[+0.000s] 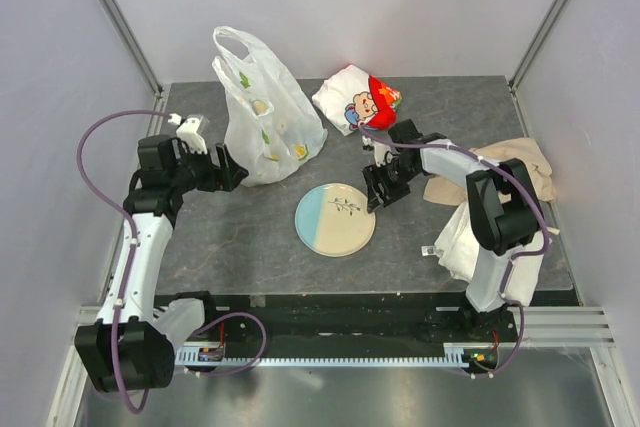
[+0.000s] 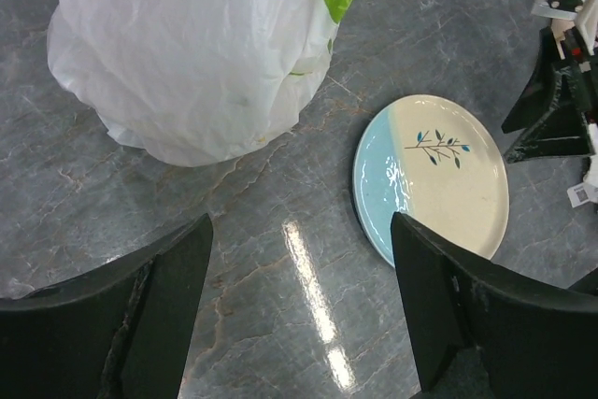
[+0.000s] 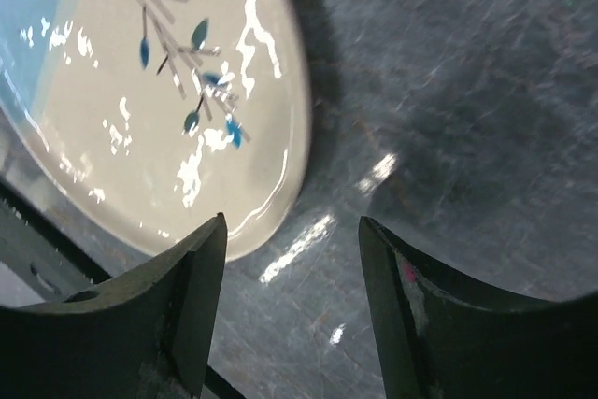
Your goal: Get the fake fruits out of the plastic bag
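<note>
Both arms (image 1: 135,247) are white and black (purple cables (image 1: 80,152)).

We see a translucent white plastic bag (image 1: 258,122) with small yellow and green prints. The plate (image 1: 335,219) is half pale blue, half cream, with a thin dark sprig of blue-teal leaves. The packet (image 1: 357,99) is white and red with a cartoon figure. The tabletop (image 1: 250,237) is dark grey, veined like marble. Both the left tool (image 2: 301,231) and right tool (image 3: 291,231) are black.
</note>
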Robot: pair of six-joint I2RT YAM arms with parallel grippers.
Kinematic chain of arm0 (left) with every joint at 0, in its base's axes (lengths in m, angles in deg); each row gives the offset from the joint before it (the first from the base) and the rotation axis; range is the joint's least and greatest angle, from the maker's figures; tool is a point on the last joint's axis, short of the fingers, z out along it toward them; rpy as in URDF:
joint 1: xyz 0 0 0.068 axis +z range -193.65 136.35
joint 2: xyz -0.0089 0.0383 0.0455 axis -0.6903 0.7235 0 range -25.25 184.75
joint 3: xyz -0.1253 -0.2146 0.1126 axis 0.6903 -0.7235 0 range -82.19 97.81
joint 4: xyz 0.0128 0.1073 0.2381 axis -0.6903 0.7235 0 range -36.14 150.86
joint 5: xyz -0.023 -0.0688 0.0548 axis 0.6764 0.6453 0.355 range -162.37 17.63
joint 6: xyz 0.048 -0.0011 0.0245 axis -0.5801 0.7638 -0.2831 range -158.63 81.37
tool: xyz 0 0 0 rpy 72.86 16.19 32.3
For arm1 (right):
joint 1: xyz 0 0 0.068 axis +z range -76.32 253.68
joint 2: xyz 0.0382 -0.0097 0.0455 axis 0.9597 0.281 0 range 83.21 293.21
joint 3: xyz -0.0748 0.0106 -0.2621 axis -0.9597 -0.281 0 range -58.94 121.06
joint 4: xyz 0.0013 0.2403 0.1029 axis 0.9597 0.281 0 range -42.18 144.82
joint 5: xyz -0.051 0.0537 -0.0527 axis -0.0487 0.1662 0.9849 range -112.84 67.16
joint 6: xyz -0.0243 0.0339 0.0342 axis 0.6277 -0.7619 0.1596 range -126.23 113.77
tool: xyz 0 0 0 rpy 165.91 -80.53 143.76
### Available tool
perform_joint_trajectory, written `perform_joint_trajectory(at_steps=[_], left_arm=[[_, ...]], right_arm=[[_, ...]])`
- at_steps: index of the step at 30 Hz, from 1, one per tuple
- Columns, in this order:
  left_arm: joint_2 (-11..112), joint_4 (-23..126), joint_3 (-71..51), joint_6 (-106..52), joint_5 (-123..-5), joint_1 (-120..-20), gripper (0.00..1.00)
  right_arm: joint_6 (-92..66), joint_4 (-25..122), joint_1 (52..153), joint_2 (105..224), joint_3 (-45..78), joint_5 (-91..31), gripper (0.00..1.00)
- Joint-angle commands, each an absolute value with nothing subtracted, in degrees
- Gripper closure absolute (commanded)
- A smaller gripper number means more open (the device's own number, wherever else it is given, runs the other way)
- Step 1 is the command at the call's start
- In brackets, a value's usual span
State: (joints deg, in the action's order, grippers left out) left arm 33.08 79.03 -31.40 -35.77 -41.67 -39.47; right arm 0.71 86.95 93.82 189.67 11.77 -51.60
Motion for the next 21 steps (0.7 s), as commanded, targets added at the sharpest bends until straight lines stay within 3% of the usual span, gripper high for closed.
perform_joint_trajectory(at_steps=[1,9,16,21], left_arm=[[32.23,76.88,-31.39,-32.56,-38.27,-37.59,0.16],[32.23,76.88,-30.51,-32.83,-38.53,-36.54,0.16],[33.9,76.36,-28.84,-32.91,-38.54,-36.45,0.16],[34.69,75.04,-28.75,-31.78,-38.01,-36.53,0.16]], right_arm=[[-2.98,82.01,94.51,192.01,17.52,-45.97,0.37],[-2.72,82.01,99.07,195.71,20.68,-30.93,0.51],[-2.19,82.62,100.04,194.05,21.91,-31.1,0.5],[-0.17,83.59,100.66,192.2,21.22,-34.18,0.41]])
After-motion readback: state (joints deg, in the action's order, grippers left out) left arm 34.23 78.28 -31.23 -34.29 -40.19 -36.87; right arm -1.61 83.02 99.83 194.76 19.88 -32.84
